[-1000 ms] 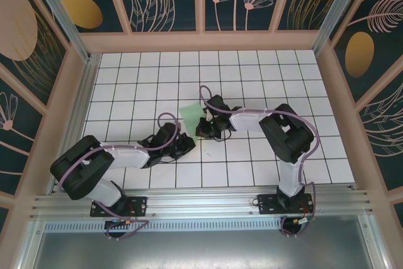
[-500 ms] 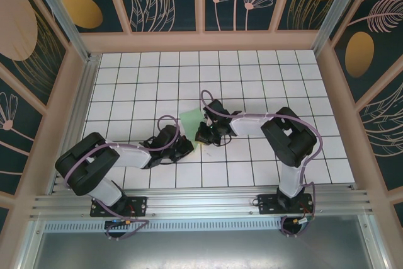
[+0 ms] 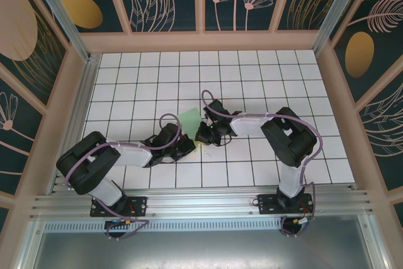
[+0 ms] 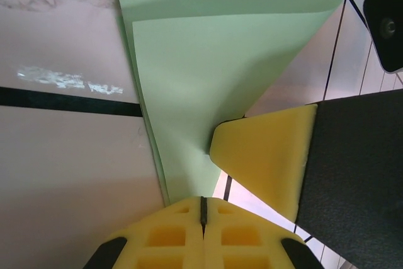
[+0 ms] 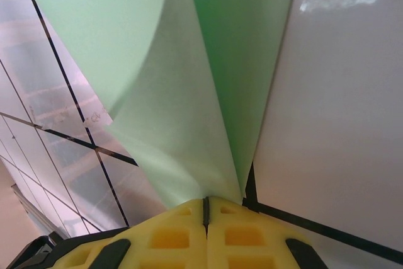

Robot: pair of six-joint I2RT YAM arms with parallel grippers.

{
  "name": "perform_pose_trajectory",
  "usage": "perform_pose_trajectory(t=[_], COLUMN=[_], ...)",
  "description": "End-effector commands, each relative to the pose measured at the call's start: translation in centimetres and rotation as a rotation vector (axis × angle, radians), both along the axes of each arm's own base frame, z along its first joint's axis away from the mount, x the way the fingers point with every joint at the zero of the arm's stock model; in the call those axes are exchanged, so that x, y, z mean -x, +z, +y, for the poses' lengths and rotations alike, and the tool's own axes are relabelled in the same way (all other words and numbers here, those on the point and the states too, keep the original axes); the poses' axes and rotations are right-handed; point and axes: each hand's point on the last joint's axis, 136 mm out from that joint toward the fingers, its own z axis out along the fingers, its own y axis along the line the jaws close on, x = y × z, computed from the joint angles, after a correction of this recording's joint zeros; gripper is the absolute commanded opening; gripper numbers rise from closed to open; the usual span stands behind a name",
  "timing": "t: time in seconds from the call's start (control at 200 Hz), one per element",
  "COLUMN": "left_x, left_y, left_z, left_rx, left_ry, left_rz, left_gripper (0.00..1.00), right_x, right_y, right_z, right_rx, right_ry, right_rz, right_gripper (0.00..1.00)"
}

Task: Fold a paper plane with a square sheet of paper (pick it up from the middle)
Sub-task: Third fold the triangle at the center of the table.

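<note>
Evidently the job is sitting at an early stage. The square sheet of paper [image 3: 189, 117] is lying near the middle of the white tiled table [image 3: 252, 80], just beyond the two wrists, and it is doubling over on itself: in the left wrist view one light green layer is curving over another, and in the right wrist view two layers are running down together into a narrow V.

The left gripper [image 4: 202, 207] is pinching the sheet's near edge, with its yellow foam fingers pressing together on the paper. The right gripper [image 5: 206, 206] is doing the same at its own end, closing tight where the layers are converging. One of its yellow fingers [image 4: 264, 159] is pressing against the paper just beside the left gripper.

Judging by this, a first fold is only being formed. No crisp crease, pointed nose or wings are showing, so nearly all the folding is waiting to be done.

No brand, label or legible writing is showing anywhere.
</note>
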Motion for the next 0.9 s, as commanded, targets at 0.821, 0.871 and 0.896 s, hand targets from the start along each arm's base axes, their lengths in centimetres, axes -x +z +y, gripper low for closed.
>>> perform_pose_trajectory(t=[0.821,0.871,0.896], left_x=[3.7,3.8,3.9], left_y=[-6.1,-6.2,-6.3], left_z=[5.1,5.3,5.3], left_rx=[-0.393,-0.402,-0.405], left_ry=[-0.06,-0.065,-0.067], left_rz=[0.22,0.224,0.227], left_gripper=[0.0,0.0,0.0], right_x=[-4.5,-4.8,-5.0], right_y=[1.3,1.1,0.9], right_z=[-0.5,-0.7,-0.9], right_rx=[-0.024,-0.018,-0.014], right_ry=[0.01,0.012,0.011], right_rz=[-0.103,-0.106,-0.107], right_gripper=[0.11,0.1,0.1])
